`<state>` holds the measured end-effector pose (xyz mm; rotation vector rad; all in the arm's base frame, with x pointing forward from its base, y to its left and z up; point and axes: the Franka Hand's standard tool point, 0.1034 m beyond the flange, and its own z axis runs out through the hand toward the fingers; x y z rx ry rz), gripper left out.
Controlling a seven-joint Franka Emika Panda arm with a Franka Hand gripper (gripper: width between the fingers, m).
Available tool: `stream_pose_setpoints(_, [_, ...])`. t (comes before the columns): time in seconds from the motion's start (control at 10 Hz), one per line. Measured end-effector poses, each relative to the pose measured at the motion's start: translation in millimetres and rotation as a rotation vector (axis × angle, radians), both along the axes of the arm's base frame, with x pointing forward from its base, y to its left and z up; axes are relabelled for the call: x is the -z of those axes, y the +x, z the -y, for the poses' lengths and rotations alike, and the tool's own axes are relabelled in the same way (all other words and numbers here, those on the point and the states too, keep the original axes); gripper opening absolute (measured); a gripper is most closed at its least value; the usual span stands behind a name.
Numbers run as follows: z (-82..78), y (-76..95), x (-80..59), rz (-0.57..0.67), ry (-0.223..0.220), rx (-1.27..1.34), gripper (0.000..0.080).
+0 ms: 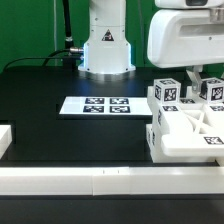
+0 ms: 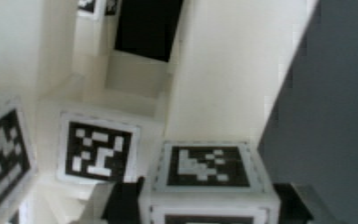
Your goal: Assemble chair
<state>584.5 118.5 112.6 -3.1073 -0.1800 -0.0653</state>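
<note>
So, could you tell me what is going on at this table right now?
The arm's gripper is shut on one tagged white chair part in the cluster of chair parts at the exterior view's right. The marker board lies flat on the black table, untouched. Assembly looks well along.

— What's behind the setup?

— A flat green backdrop (image 1: pixel 35 25) fills the rear of the exterior view. A black cable (image 1: pixel 66 28) hangs in front of it.

— And the surface?

— A black table (image 1: pixel 60 135), matte, evenly lit with no hard shadows. The marker board (image 1: pixel 96 105) lies flat on it, near the middle.

— Any edging?

— A long plain white rail (image 1: pixel 90 182) runs along the near edge, and a short white block (image 1: pixel 5 142) sits at the exterior view's left.
</note>
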Motion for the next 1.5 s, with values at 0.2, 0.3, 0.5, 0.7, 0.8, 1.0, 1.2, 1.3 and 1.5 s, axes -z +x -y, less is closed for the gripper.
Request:
stream_pose_setpoints(0.2, [0.2,0.7,0.0,0.002,0.009,0.114,0.0284])
stream_pose_setpoints(0.3, [0.2,1.2,-0.1,-0.002,0.03,0.236,0.0284])
stream_pose_setpoints(0.5, [1.7,2.8,-0.6,-0.007,0.054,0.423,0.0284])
stream_pose_setpoints(0.7, [-1.4,1.6,0.4,-0.019,0.062,0.63,0.0284])
stream_pose_setpoints(0.8, [-1.6,1.5,0.6,-0.023,0.065,0.699,0.0284])
stream_pose_setpoints(1.0, [-3.5,1.0,0.9,-0.037,0.078,0.899,0.0284])
stream_pose_setpoints(1.2, [-3.4,1.0,0.9,-0.046,0.088,0.993,0.0284])
stream_pose_setpoints(1.3, [-3.3,1.0,0.9,-0.049,0.091,1.01,0.0284])
stream_pose_setpoints(1.5, [-3.7,0.9,1.0,-0.049,0.091,1.009,0.0292])
